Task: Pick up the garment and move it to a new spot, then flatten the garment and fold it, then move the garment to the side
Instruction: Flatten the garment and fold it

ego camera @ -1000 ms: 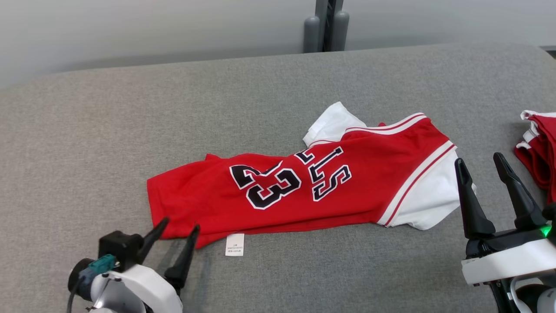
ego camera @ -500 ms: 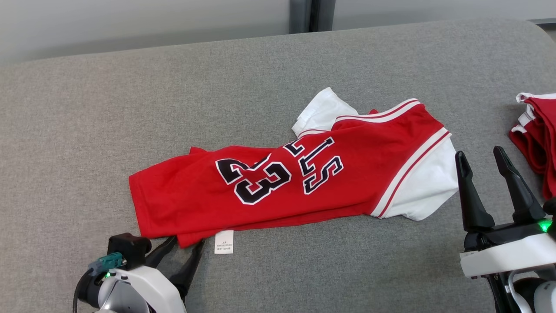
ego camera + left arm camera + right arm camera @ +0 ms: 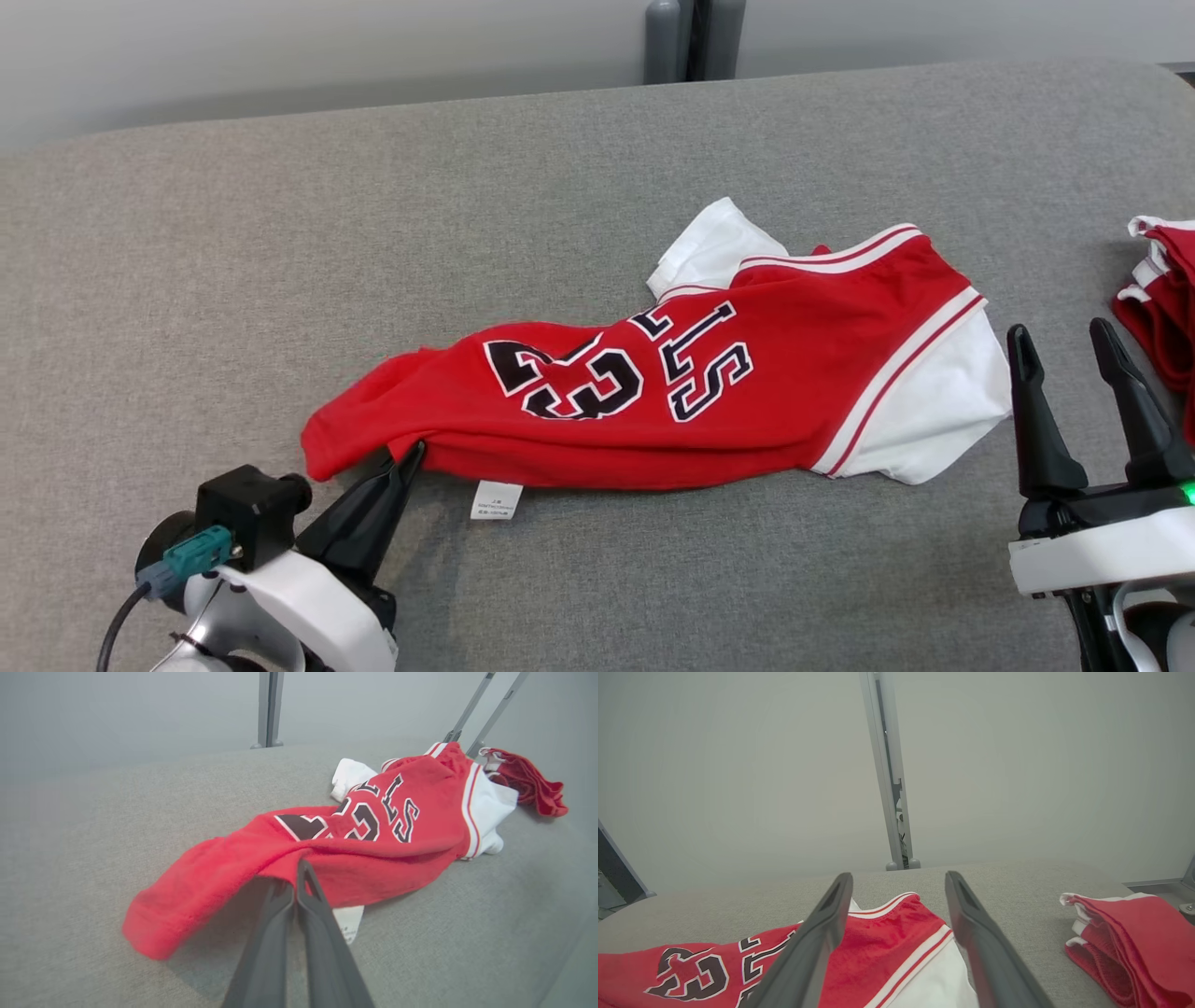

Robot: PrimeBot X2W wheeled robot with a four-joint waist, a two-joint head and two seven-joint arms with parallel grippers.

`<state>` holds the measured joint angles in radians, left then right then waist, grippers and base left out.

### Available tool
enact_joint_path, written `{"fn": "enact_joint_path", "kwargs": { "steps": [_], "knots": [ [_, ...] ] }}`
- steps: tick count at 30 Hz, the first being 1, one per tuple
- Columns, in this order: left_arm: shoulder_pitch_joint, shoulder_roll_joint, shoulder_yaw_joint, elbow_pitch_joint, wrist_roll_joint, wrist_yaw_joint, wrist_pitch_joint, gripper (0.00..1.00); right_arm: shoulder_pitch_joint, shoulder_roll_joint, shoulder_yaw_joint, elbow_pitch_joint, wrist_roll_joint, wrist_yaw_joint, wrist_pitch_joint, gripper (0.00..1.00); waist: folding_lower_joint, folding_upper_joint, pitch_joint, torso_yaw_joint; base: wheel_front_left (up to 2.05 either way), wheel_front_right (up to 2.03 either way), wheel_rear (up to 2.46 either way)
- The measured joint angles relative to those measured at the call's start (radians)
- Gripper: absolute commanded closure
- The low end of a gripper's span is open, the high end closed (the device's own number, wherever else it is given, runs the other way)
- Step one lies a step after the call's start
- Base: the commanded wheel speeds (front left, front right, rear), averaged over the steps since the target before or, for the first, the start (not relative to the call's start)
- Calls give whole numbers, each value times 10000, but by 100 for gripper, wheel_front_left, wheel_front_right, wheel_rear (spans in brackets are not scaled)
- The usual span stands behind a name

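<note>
The garment [image 3: 653,392] is a red jersey with black "23" lettering and white sleeves, lying crumpled across the grey surface. My left gripper [image 3: 411,455] is shut on its near left hem, and the cloth there is lifted into a ridge. The left wrist view shows the garment [image 3: 355,835] draped over my pinched left gripper [image 3: 299,870]. My right gripper [image 3: 1064,338] stands open just right of the white sleeve, holding nothing. In the right wrist view the garment [image 3: 887,947] lies between and beyond the spread right gripper [image 3: 899,881].
A second red and white cloth pile [image 3: 1162,308] lies at the right edge, also seen as a folded heap [image 3: 1125,942]. A white care tag [image 3: 496,499] hangs from the hem. A grey post [image 3: 686,42] stands behind the padded grey surface [image 3: 280,280].
My left gripper closed on the near left hem and raised it, bunching the red cloth. The head camera shifted slightly. The right gripper stayed open beside the sleeve.
</note>
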<state>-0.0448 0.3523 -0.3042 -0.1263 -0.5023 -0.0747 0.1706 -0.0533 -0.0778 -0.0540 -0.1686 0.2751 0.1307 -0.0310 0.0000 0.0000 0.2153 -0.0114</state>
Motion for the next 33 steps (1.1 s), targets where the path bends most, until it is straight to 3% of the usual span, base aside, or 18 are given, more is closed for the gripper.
{"fn": "enact_joint_path", "kwargs": {
  "steps": [5, 9, 21, 22, 23, 24, 25, 28, 33],
  "knots": [
    [444, 299, 190, -1965, 0, 485, 671, 100, 22, 71, -71, -113, 4, 0, 48, 0, 0, 0, 27, 115, 0, 0, 0],
    [318, 364, 493, -2176, -182, 642, 840, 100, -31, 128, 19, -123, 71, 0, 90, 0, 0, 0, 136, 35, 0, 0, 0],
    [-1990, -221, 802, 2466, -1143, 238, 667, 100, -402, 221, 240, 240, 265, 0, -73, 0, 0, 0, 786, -996, 0, 0, 0],
    [-2121, -305, 813, 2732, -1156, 230, 533, 90, -405, 221, 242, 265, 282, 0, -107, 0, 0, 0, 846, -1066, 0, 0, 0],
    [-2238, -382, 815, 2984, -1151, 230, 407, 55, -405, 226, 236, 288, 288, 0, -132, 0, 0, 0, 901, -1126, 0, 0, 0],
    [-2336, -431, 807, 3202, -1120, 234, 305, 4, -405, 228, 211, 309, 295, 0, -140, 0, 0, 0, 944, -1170, 0, 0, 0],
    [-2399, -485, 817, 3373, -1072, 238, 136, 0, -404, 230, 190, 336, 314, 0, -151, 0, 0, 0, 976, -1199, 0, 0, 0],
    [-2541, -616, 894, 3565, -930, 320, -516, 0, -404, 242, 123, 395, 313, 0, -184, 0, 0, 0, 986, -1169, 0, 0, 0],
    [-2592, -677, 1162, 3369, -359, 813, -1831, 0, -457, 255, 98, 345, 253, 0, -222, 0, 0, 0, 894, -952, 0, 0, 0]
  ]
}}
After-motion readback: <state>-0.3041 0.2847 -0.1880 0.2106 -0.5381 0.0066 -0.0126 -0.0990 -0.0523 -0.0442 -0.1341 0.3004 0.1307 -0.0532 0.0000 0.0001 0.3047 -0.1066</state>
